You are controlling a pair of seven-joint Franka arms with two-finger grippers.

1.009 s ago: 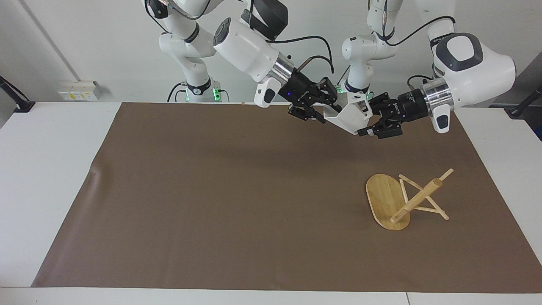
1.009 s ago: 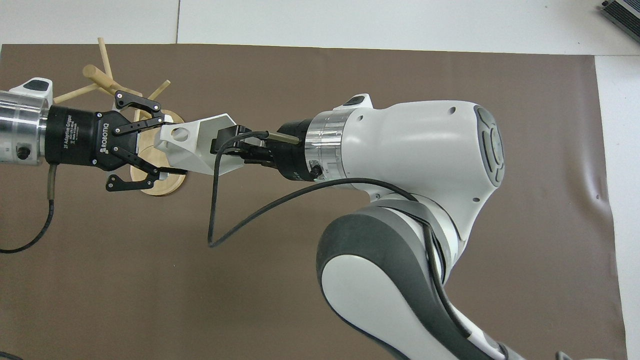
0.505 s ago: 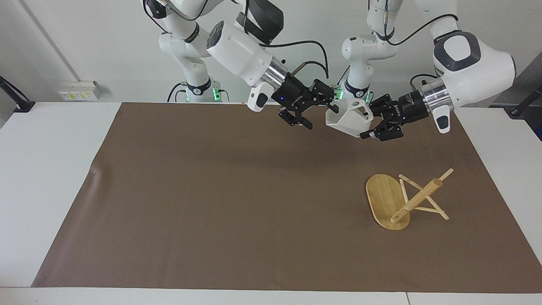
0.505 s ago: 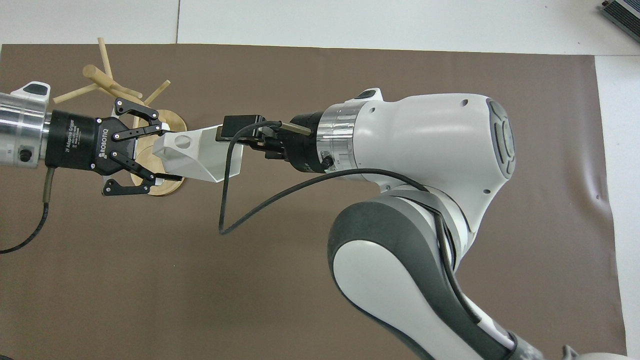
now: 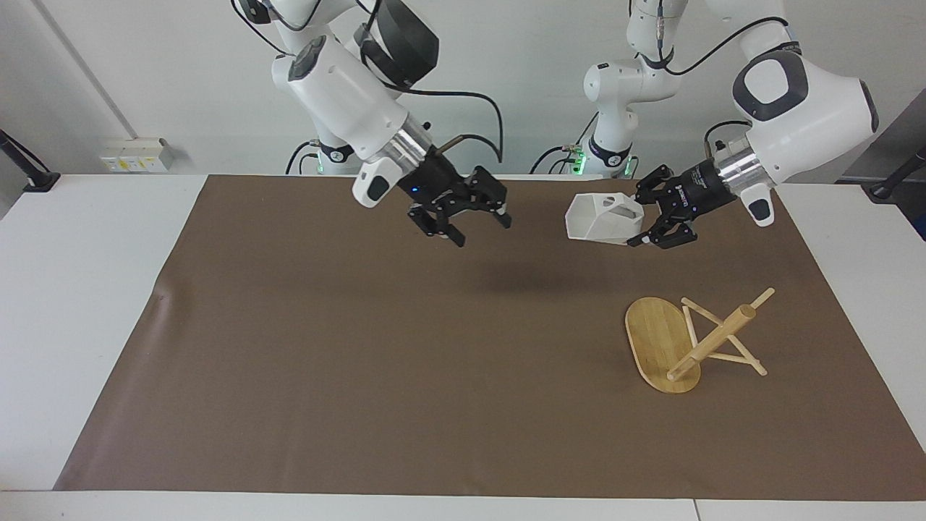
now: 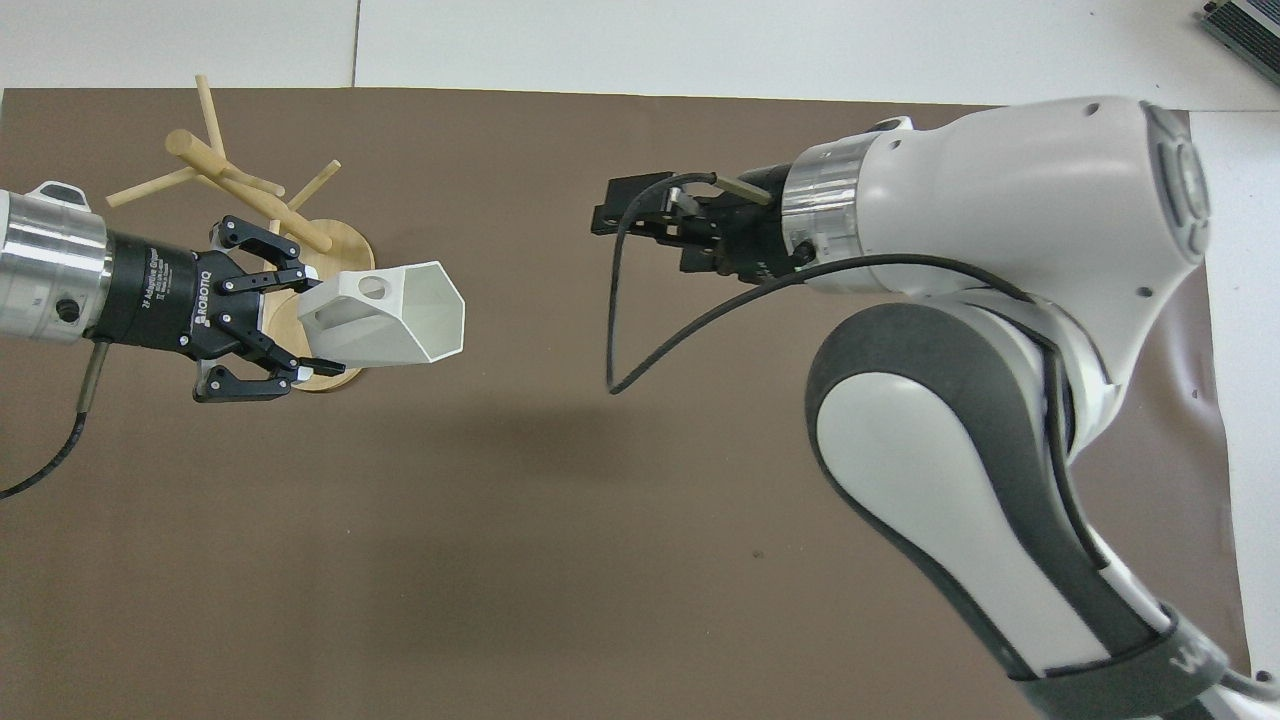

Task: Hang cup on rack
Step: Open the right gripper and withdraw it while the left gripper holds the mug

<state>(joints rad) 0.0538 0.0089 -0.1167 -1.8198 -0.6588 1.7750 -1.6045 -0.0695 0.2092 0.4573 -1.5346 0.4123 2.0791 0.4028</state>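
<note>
My left end effector [image 5: 646, 221] is clamped on the cup [image 5: 602, 217] at its handle end, held in the air above the desk [image 5: 108, 239] near the rack [image 5: 691, 344]. Cup looks light, rigid, smooth-faceted; the blocky handle is the safest hold. My right end effector [image 5: 470, 217] hangs open, empty.

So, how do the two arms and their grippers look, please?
Both arms have glossy white shells with dark grey joint sections and a silver metal ring at the wrist. The left gripper and right gripper are black, two-fingered linkage hands; the left one carries white lettering. A black cable loops from each wrist.
</note>
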